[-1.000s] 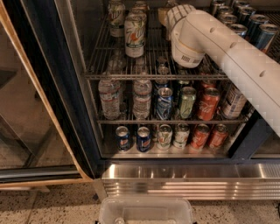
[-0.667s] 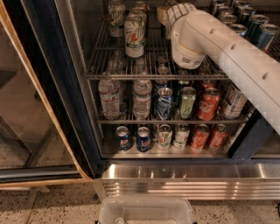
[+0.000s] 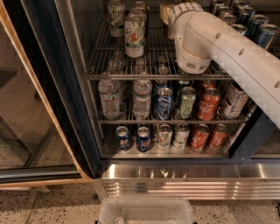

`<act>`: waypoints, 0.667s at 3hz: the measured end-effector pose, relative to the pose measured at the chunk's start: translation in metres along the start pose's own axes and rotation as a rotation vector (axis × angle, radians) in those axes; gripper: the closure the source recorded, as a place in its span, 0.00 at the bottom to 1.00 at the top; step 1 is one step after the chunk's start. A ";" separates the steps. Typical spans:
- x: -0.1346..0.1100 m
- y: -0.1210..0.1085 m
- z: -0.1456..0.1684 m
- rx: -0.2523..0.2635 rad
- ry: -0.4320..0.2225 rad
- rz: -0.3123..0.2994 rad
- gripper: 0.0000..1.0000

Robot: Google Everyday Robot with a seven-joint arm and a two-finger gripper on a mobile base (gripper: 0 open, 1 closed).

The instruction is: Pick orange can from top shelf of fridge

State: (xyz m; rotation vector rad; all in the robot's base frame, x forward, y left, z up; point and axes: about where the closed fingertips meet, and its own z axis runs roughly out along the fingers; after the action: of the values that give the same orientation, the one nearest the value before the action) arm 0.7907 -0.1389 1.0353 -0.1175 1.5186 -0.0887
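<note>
Gripper [image 3: 168,12] barely shifts above the shelf [image 3: 131,76] (can hidden behind the arm [image 3: 227,48]); whether it grips, I cannot tell.

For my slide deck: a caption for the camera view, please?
Robot arm reaches into the open fridge, gripper over the top shelf near white-and-green cans.

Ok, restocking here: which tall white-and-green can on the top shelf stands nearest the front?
The right-hand can, close to the front rail; the other stands behind it, further left. The tool is to its right.
</note>
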 end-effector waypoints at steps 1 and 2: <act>-0.004 0.004 -0.002 -0.003 0.011 -0.001 1.00; -0.009 0.008 -0.014 -0.018 0.025 0.020 1.00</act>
State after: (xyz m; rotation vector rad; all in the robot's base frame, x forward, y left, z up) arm 0.7766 -0.1303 1.0424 -0.1159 1.5451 -0.0614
